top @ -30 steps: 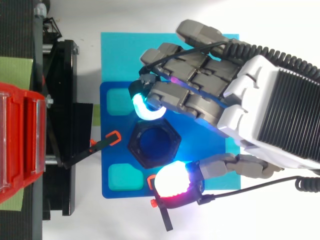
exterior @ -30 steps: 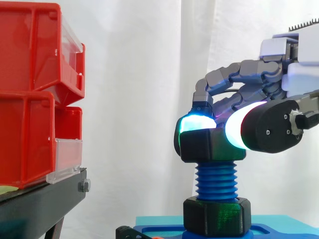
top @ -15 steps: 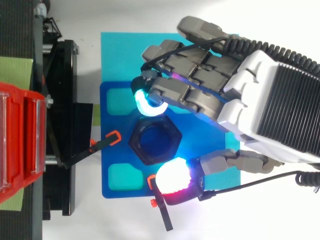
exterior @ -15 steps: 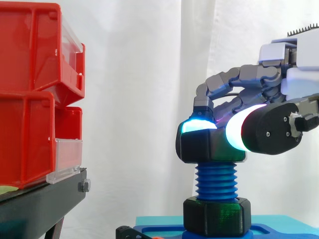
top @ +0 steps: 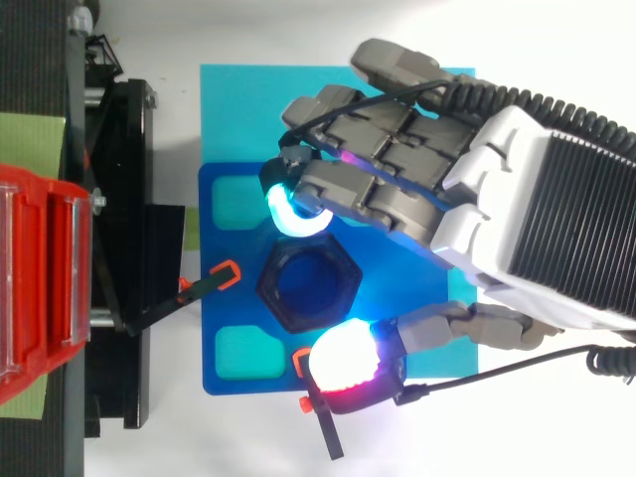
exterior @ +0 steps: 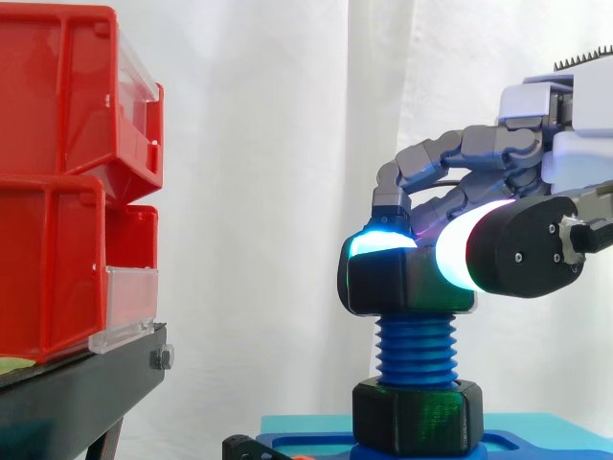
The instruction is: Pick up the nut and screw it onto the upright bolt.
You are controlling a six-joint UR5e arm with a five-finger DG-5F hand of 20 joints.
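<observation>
Resting on top of the upright blue threaded plastic bolt [exterior: 417, 350], the black hexagonal plastic nut [exterior: 407, 285] is pinched by the grey robot hand [top: 417, 169]. Its fingers are curled round the nut, with a cyan-glowing fingertip [top: 288, 214] set against one side and a white-glowing thumb pad [top: 343, 360] against the opposite side. From above, the bolt's blue end is seen through the nut's bore; how far the nut is threaded on cannot be told. A second black hexagonal nut [exterior: 417, 414] is seated at the bolt's foot on a blue base plate [top: 224, 243]. Red plastic bins [exterior: 67, 182] are stacked on a black stand [exterior: 77, 393] to the left.
</observation>
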